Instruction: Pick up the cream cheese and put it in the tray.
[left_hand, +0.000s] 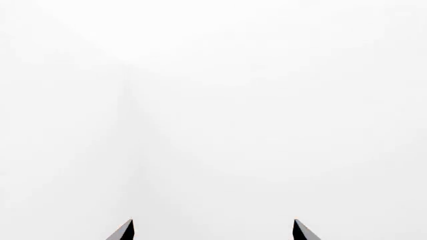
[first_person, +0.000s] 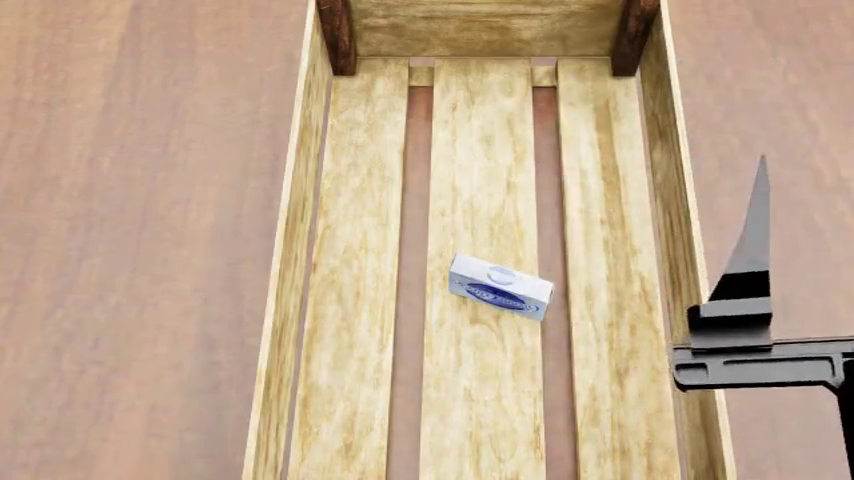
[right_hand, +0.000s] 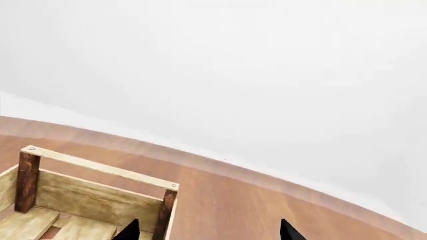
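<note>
The cream cheese (first_person: 501, 286), a small white box with a blue oval logo, lies inside the tray (first_person: 300, 250) on its middle slat, slightly turned. The tray is a long light-wood crate with dark corner posts. One end of it shows in the right wrist view (right_hand: 100, 170). My right gripper (right_hand: 209, 231) is open and empty, its tips far apart. One of its dark fingers (first_person: 751, 240) shows in the head view above the tray's right wall, apart from the box. My left gripper (left_hand: 213, 229) is open and empty, facing a blank white background, and is out of the head view.
The tray rests on a brown wooden table (first_person: 134, 250) that spreads to both sides of it. In the right wrist view the table's far edge (right_hand: 267, 175) meets a plain white background.
</note>
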